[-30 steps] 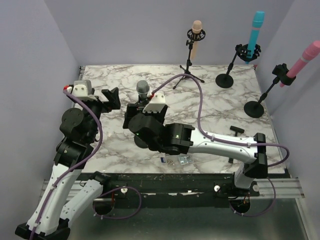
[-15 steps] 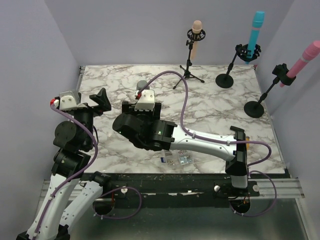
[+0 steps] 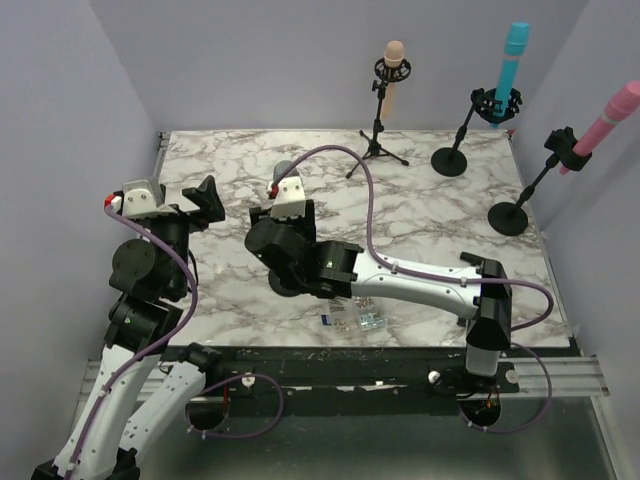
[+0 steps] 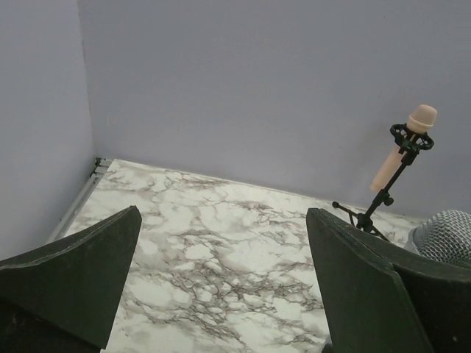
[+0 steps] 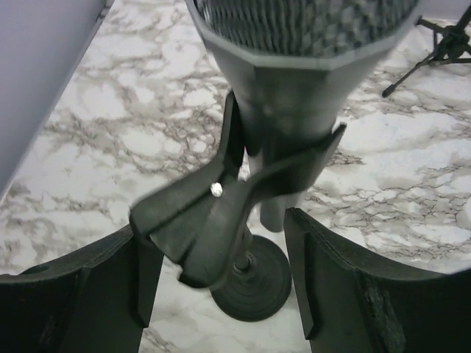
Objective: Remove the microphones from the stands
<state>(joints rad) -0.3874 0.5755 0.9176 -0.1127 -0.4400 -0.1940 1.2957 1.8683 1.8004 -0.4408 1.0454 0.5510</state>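
microphone (image 5: 291, 88): grey mesh head, seated in the clip (image 5: 213, 213) of its stand (image 5: 250, 290); top cut off in the wrist view.
hidden: from above, only a sliver showing over the stand.
right gripper (image 5: 221, 250): fingers apart, flanking the clip; contact unclear.
left gripper (image 4: 221, 287): spread wide, left of the stand.
change: head less exposed than a second ago; left arm drawn back.
around: peach microphone (image 3: 394, 55), blue microphone (image 3: 515, 40) and pink microphone (image 3: 615, 110) well behind the stand.
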